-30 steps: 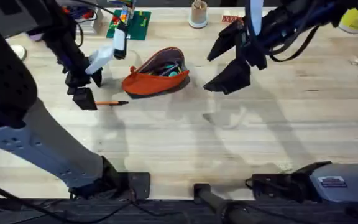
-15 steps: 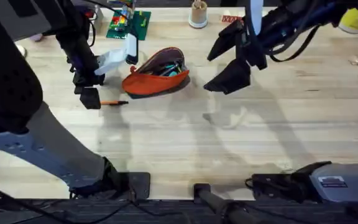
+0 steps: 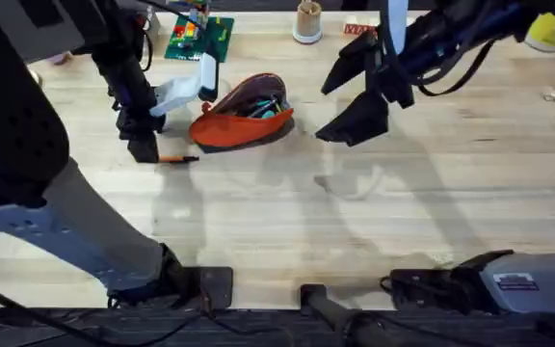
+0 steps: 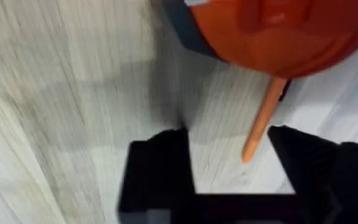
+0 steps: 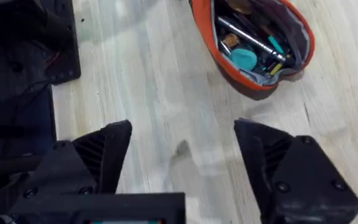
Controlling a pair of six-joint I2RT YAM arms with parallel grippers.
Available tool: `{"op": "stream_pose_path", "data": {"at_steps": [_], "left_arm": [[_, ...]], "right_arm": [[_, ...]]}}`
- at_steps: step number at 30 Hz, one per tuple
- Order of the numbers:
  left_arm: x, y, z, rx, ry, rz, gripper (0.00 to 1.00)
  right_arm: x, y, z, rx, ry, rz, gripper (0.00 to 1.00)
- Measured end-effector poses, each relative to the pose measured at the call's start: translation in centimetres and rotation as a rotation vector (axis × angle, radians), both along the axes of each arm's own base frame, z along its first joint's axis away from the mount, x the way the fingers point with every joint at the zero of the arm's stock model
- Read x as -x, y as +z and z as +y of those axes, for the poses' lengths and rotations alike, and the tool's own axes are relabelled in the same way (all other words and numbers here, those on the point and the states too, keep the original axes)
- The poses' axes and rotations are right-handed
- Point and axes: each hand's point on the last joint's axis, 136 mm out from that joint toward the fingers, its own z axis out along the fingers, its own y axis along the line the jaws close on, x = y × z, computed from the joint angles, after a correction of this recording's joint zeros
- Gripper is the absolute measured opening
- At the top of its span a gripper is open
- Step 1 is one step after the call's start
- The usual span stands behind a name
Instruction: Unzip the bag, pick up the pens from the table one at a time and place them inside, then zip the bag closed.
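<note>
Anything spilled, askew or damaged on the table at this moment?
Nothing stands out. The bag sits unzipped on the table with its contents inside, and one orange pen lies beside it, under the open left gripper.

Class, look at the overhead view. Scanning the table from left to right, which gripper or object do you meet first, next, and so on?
Left arm's black two-finger gripper → thin orange pen with a dark tip → open orange fabric pencil pouch → right arm's black two-finger gripper, all over the light plank-grain wooden table.
</note>
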Motion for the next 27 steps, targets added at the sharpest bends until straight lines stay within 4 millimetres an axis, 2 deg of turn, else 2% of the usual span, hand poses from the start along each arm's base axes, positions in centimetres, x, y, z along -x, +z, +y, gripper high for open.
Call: {"op": "stream_pose_path", "data": {"at_steps": [3,5,7,10,27], "left_arm": [[0.6,0.0,-0.8,0.031,-0.013,0.026,0.507],[1.6,0.0,-1.5,0.059,-0.024,0.064,0.253],[2.1,-0.2,-2.0,0.075,-0.035,0.087,0.068],[2.1,-0.2,-2.1,0.075,-0.037,0.089,0.044],[2.0,-0.2,-2.1,0.065,-0.049,0.086,0.039]], "right_arm": [[0.0,0.0,0.0,0.0,0.0,0.0,0.995],[0.0,0.0,0.0,0.0,0.0,0.0,0.995],[0.0,0.0,0.0,0.0,0.0,0.0,0.996],[0.0,0.0,0.0,0.0,0.0,0.0,0.996],[0.0,0.0,0.0,0.0,0.0,0.0,0.996]]}}
